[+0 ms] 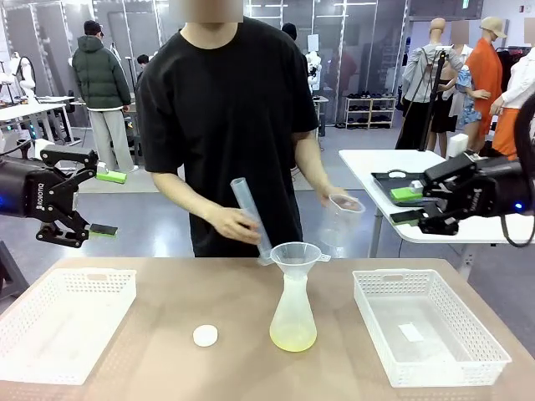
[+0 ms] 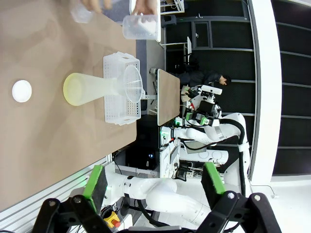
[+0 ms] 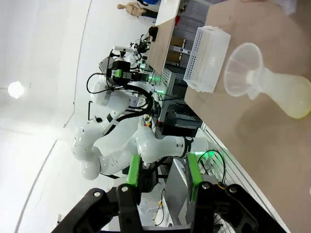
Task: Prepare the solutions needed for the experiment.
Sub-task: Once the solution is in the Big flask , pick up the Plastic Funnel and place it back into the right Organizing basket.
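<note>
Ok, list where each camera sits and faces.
Front: between the arms, facing the person across the table; left gripper and right gripper at the sides.
Left wrist: on the left arm, rolled, looking along its open fingers at the flask.
Right wrist: on the right arm, rolled, looking past its fingers at the same flask.
Shared: flask and funnel show in all three.

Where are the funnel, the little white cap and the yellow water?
funnel [image 1: 296, 255]: front view, inside its bowl.
white cap [image 1: 205, 336]: front view, middle of its top.
yellow water [image 1: 293, 337]: front view, middle of the pool.
</note>
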Action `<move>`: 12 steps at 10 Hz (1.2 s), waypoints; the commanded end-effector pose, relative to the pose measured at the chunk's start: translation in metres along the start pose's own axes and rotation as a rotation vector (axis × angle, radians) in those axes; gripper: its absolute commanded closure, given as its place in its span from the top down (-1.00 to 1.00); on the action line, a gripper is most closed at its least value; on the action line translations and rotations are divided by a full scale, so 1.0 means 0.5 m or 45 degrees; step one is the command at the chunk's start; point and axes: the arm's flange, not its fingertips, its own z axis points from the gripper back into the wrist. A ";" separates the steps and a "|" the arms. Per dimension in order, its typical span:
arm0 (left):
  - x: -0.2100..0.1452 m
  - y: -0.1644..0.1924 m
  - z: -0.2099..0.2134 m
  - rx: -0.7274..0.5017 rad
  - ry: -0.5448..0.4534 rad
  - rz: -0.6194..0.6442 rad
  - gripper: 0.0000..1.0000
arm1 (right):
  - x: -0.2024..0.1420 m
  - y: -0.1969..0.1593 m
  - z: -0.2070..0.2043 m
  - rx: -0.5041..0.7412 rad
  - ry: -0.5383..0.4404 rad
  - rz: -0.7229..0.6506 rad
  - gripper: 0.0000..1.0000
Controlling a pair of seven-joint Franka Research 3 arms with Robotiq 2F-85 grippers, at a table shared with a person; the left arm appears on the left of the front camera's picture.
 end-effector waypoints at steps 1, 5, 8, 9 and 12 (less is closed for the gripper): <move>-0.003 -0.004 -0.006 -0.034 0.001 0.016 1.00 | 0.033 0.033 -0.059 -0.058 0.065 0.168 -0.07; -0.003 -0.004 -0.006 -0.034 0.001 0.016 1.00 | 0.066 0.084 -0.164 -0.242 0.143 0.480 -0.07; -0.003 -0.004 -0.006 -0.034 0.001 0.016 1.00 | 0.091 0.081 -0.212 -0.412 0.190 0.655 -0.07; -0.003 -0.004 -0.006 -0.034 0.001 0.016 1.00 | 0.097 0.076 -0.221 -0.453 0.202 0.714 -0.07; -0.003 -0.004 -0.006 -0.034 0.001 0.016 1.00 | 0.111 0.064 -0.239 -0.622 0.273 0.913 -0.07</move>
